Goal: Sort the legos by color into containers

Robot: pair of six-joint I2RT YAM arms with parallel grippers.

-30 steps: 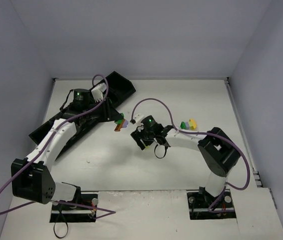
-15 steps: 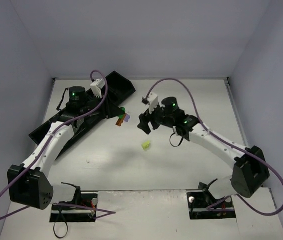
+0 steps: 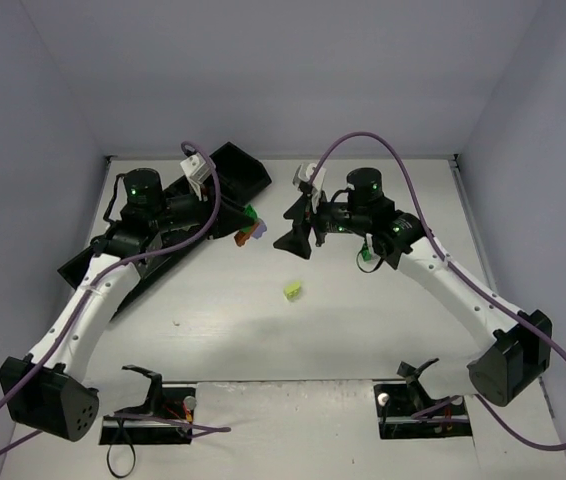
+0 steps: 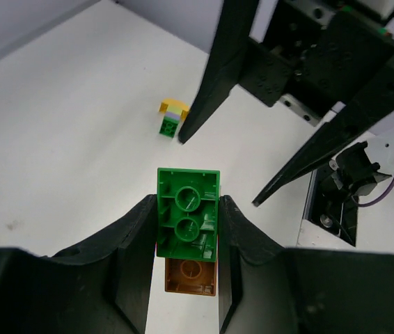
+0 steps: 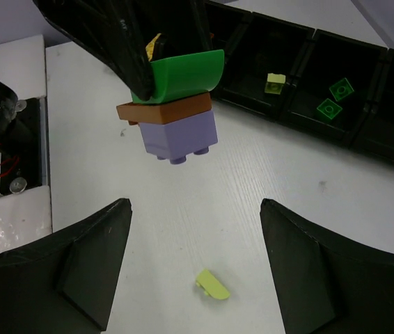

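Since a second ago my right arm has swung up from mid-surface toward the far side and away from a lime piece (image 5: pixel 212 285), which still lies loose on the surface (image 3: pixel 363 330) below it. The right jaws stand wide and empty, aimed at the left jaws. The left jaws are clamped narrow on a stack (image 5: pixel 175 104) of three legos held clear of the surface: a green brick (image 4: pixel 186 212), a brown brick (image 4: pixel 190 277) under it and a purple brick (image 5: pixel 179 136) at the end. Just behind sits the black tray (image 3: pixel 238 165). One compartment holds one lime brick (image 5: pixel 276 80), and the next holds two green plates (image 5: pixel 341 89), and with a bit of red showing behind the left jaws I count at least four pieces sorted. Well apart on the surface is a small cluster (image 4: pixel 172 120) that looks like yellow, lilac and green, three pieces as far as I can tell. I judge the job under halfway: the stack needs pulling apart, and about seven pieces are not yet binned.
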